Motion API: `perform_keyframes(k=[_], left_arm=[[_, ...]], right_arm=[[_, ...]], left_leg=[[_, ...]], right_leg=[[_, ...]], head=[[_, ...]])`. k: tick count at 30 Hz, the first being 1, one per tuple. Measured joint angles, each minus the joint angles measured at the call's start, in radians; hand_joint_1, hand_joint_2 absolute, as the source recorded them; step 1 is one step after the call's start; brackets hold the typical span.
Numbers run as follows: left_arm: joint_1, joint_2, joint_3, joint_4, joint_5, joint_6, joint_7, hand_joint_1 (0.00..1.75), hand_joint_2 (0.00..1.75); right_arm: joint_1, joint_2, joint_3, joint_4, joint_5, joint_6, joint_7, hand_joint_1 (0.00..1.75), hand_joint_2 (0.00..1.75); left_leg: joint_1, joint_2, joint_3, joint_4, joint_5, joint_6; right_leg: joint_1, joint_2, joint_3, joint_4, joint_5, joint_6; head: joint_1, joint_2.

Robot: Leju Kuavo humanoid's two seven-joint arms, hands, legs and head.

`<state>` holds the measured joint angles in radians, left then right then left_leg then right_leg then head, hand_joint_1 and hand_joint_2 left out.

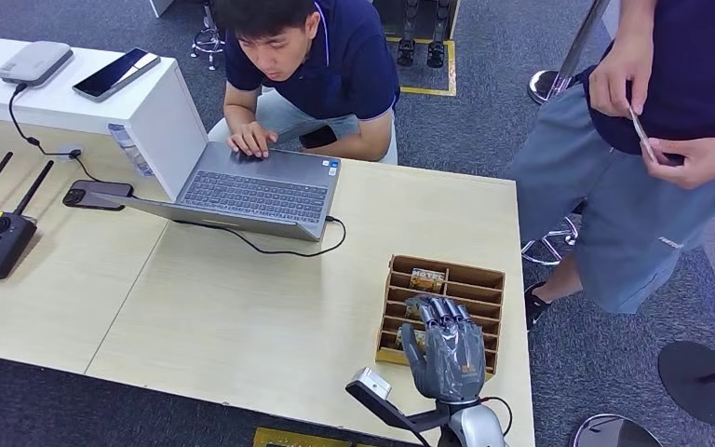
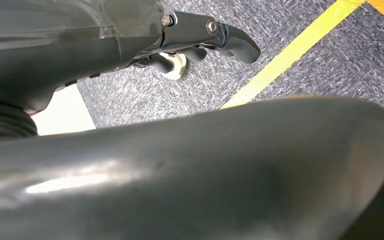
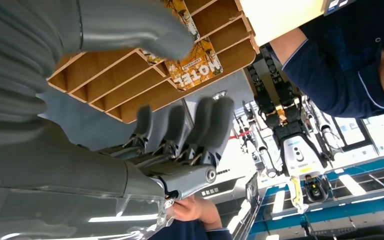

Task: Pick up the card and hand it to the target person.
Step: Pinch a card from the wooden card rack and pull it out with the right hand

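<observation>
Right hand [image 1: 447, 349] hovers over the wooden rack [image 1: 484, 279] on the tabletop [image 1: 242, 317], fingers spread, holding nothing. Card [image 3: 194, 62] sits in a rack slot, ungrasped. Pickup and handover both pending. Left hand [image 2: 200, 42] hangs low, open and empty.

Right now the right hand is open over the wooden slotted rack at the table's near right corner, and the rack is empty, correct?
Not quite. The right hand is open over the wooden rack, but the rack is not empty: a card stands in a far slot. The right wrist view shows it clearly, a printed card sticking out of the rack beside the thumb.
</observation>
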<state>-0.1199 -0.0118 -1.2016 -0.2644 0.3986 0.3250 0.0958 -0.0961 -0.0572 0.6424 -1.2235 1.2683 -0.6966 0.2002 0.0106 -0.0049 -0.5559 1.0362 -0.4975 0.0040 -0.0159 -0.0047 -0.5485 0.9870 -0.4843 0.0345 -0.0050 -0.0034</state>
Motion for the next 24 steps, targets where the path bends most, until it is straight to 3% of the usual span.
perform_keyframes(k=[24], left_arm=[[0.0,0.0,0.0,0.0,0.0,0.0,0.0,0.0,0.0]], right_arm=[[0.0,0.0,0.0,0.004,0.002,0.0,0.002,1.06,1.75]], left_leg=[[0.0,0.0,0.0,0.0,0.0,0.0]], right_leg=[[0.0,0.0,0.0,0.0,0.0,0.0]], head=[[0.0,0.0]])
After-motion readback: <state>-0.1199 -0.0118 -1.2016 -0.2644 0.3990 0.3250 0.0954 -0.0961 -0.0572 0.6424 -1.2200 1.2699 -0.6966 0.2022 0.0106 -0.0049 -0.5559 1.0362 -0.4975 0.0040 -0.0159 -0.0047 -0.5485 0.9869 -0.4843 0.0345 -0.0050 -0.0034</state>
